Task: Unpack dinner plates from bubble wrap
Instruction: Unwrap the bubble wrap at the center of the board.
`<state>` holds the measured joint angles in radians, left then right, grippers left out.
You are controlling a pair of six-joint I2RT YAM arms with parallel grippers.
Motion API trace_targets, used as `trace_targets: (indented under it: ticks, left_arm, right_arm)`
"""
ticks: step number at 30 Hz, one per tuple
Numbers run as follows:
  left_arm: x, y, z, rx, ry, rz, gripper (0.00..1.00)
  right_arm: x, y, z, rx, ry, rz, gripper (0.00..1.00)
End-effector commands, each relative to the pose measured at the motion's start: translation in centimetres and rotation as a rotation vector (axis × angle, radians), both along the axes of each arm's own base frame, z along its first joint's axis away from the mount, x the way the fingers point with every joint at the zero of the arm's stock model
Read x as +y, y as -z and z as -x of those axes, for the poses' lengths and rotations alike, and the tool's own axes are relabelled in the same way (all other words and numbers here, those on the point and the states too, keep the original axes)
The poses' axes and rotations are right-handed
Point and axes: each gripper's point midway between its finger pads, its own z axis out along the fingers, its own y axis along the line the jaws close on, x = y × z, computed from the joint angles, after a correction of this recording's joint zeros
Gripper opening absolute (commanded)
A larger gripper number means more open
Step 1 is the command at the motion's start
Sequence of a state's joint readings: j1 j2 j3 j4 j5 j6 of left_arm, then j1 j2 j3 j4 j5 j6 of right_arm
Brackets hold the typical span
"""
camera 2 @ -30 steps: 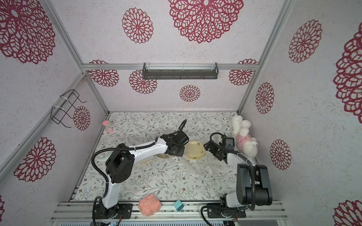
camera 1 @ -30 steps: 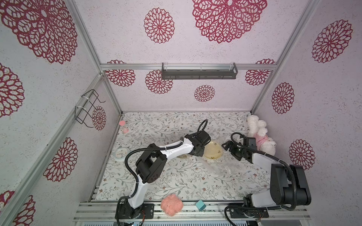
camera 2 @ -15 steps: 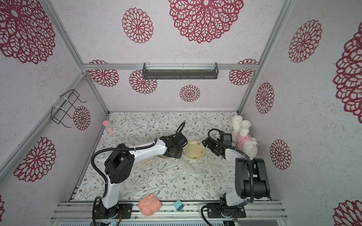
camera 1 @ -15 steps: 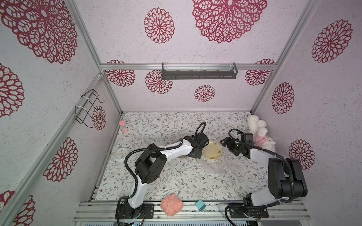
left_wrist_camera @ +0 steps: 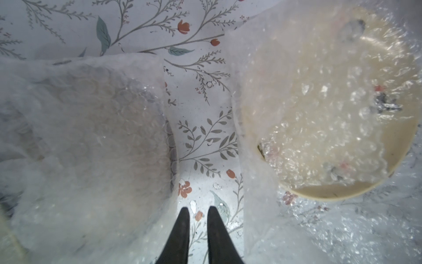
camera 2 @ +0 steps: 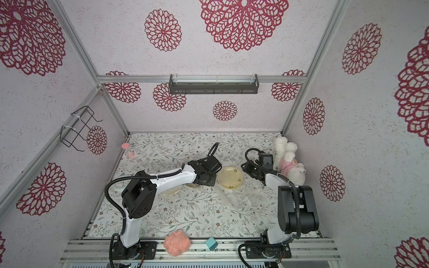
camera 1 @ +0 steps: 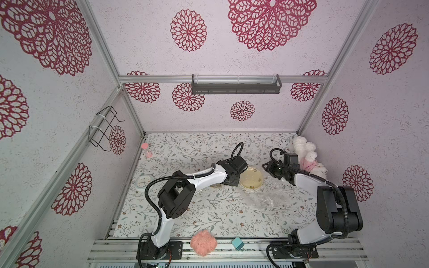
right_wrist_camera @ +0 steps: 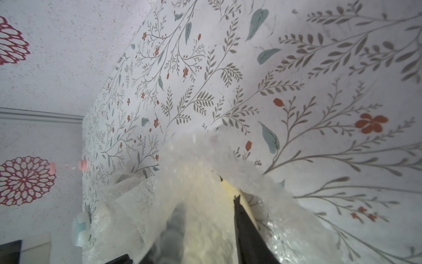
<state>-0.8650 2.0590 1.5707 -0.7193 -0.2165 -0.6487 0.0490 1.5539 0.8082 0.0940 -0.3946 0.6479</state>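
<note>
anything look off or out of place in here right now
Two things sit off the floral mat, on the metal rail at the front edge: a pink fluffy ball and a small teal block. A plush toy lies slumped at the mat's edge.

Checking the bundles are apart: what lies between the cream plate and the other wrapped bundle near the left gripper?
Only bare floral tabletop separates plate and bundle, shown in the left wrist view.
</note>
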Motion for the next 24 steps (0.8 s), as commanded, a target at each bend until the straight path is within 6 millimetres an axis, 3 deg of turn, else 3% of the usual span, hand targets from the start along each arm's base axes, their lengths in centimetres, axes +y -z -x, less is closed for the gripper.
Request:
trace_targets:
  ticks: [1, 4, 6, 12, 14, 20, 24]
  left_arm:
    - [0.2, -1.7, -0.7, -0.037, -0.031, 0.034, 0.19]
    - [0.3, -2.1, -0.6, -0.043, -0.032, 0.037, 0.19]
    - [0.3, -2.7, -0.7, -0.053, -0.033, 0.045, 0.19]
    - [0.3, -4.0, -1.0, -0.081, -0.034, 0.058, 0.21]
    - [0.4, -6.2, -1.2, -0.121, -0.032, 0.083, 0.22]
    - [0.8, -8.5, -2.0, -0.173, -0.013, 0.096, 0.36]
    - [1.0, -9.5, -2.6, -0.193, -0.016, 0.114, 0.39]
  right_arm:
    - [0.2, -2.1, -1.4, -0.058, 0.004, -0.011, 0.23]
    - [0.4, -2.5, -2.1, -0.063, 0.003, -0.020, 0.07]
    - [0.5, -3.0, -2.7, -0.071, 0.004, -0.032, 0.02]
    - [0.8, -4.2, -4.8, -0.081, 0.032, -0.090, 0.02]
    - [0.9, -4.6, -5.5, -0.082, 0.050, -0.116, 0.02]
    - [1.0, -5.5, -7.5, -0.082, 0.107, -0.190, 0.05]
    - [0.9, -6.2, -8.9, -0.088, 0.136, -0.223, 0.08]
